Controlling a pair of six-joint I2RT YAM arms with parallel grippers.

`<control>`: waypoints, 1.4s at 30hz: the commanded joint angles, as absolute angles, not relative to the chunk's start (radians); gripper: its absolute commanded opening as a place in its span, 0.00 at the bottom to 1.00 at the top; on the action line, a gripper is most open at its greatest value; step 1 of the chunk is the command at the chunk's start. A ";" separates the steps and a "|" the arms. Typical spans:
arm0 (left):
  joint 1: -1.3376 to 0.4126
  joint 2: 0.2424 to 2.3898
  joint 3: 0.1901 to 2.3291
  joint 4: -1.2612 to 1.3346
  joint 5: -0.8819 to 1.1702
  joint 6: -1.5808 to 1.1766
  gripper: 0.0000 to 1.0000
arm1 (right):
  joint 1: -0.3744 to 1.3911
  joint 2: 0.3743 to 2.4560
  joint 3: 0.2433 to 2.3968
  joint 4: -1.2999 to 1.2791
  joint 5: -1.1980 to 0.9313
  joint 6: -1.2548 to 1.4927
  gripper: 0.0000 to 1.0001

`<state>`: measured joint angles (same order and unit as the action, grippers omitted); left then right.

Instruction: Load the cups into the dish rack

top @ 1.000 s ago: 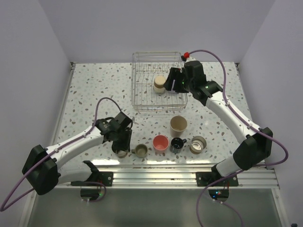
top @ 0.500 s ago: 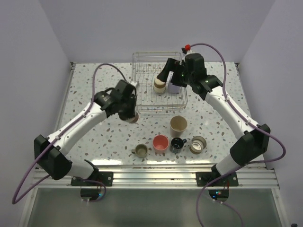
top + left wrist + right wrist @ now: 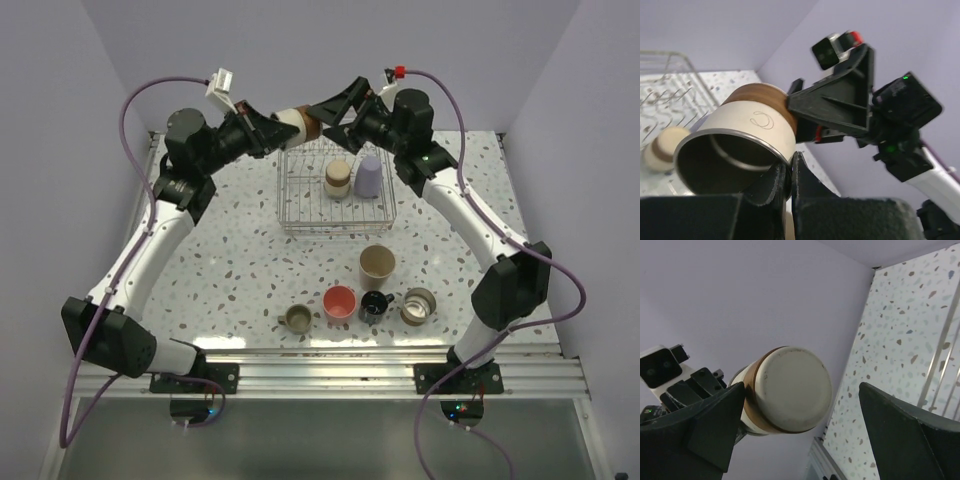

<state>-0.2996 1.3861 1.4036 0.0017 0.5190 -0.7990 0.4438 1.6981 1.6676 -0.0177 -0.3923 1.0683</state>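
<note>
My left gripper (image 3: 283, 126) is shut on the rim of a silvery-beige metal cup (image 3: 297, 122) with a brown band, held sideways high near the front of the dish rack (image 3: 300, 205). The left wrist view shows its fingers (image 3: 802, 182) pinching the cup (image 3: 747, 127). My right gripper (image 3: 332, 108) is open, facing the cup's base (image 3: 790, 387), with a finger (image 3: 707, 425) on either side. Another beige cup (image 3: 338, 178) and the lavender cup (image 3: 369, 176) stand in the rack.
On the table near the front stand the tan cup (image 3: 377, 265), coral-pink cup (image 3: 340, 302), black mug (image 3: 375, 305) and two metal cups (image 3: 297, 319) (image 3: 418, 306). The back wall is well beyond both grippers.
My left arm lifted the metal cup from the front left of the table up high near the rack's front. My right gripper left the lavender cup in the rack and rose toward the cup.
</note>
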 commanded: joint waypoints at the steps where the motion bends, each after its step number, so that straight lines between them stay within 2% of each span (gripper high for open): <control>1: -0.287 1.400 1.378 0.423 0.632 -1.014 0.00 | 0.443 1.716 1.729 0.110 -0.446 1.189 0.99; 9: -0.282 1.440 1.330 0.666 0.631 -1.152 0.00 | 0.454 1.738 1.730 0.192 -0.442 1.275 0.97; 13: -0.284 1.450 1.312 0.699 0.604 -1.169 0.00 | 0.465 1.752 1.729 0.230 -0.442 1.301 0.82; 14: -0.284 1.454 1.316 0.706 0.607 -1.172 0.00 | 0.466 1.749 1.727 0.238 -0.434 1.299 0.71; 17: -0.284 1.468 1.318 0.704 0.612 -1.180 0.00 | 0.469 1.735 1.709 0.238 -0.410 1.292 0.45; 18: -0.282 1.468 1.318 0.695 0.611 -1.174 0.00 | 0.469 1.735 1.709 0.235 -0.407 1.290 0.29; 19: -0.282 1.470 1.318 0.681 0.612 -1.169 0.00 | 0.471 1.733 1.709 0.230 -0.405 1.282 0.22; 20: -0.276 1.471 1.316 0.646 0.612 -1.164 0.06 | 0.471 1.733 1.710 0.218 -0.400 1.278 0.17; 21: -0.273 1.468 1.313 0.625 0.615 -1.154 0.12 | 0.469 1.736 1.712 0.209 -0.397 1.261 0.06; 22: -0.268 1.467 1.307 0.603 0.627 -1.144 0.22 | 0.469 1.738 1.718 0.193 -0.394 1.247 0.01; 28: -0.195 1.378 1.267 0.226 0.629 -0.918 0.69 | 0.459 1.778 1.833 -0.055 -0.292 0.995 0.00; 30: -0.173 1.333 1.267 0.042 0.580 -0.795 0.78 | 0.459 1.796 1.873 -0.115 -0.243 0.944 0.00; 31: -0.167 1.319 1.259 0.002 0.563 -0.758 0.87 | 0.460 1.821 1.885 -0.135 -0.226 0.890 0.00; 32: -0.163 1.304 1.255 -0.114 0.520 -0.723 0.92 | 0.462 1.831 1.905 -0.168 -0.207 0.867 0.00; 35: -0.158 1.247 1.220 -0.256 0.431 -0.626 1.00 | 0.479 1.896 1.975 -0.248 -0.108 0.743 0.00; 42: -0.158 1.146 1.144 -0.390 0.361 -0.545 1.00 | 0.607 2.072 2.167 -0.402 0.167 0.416 0.00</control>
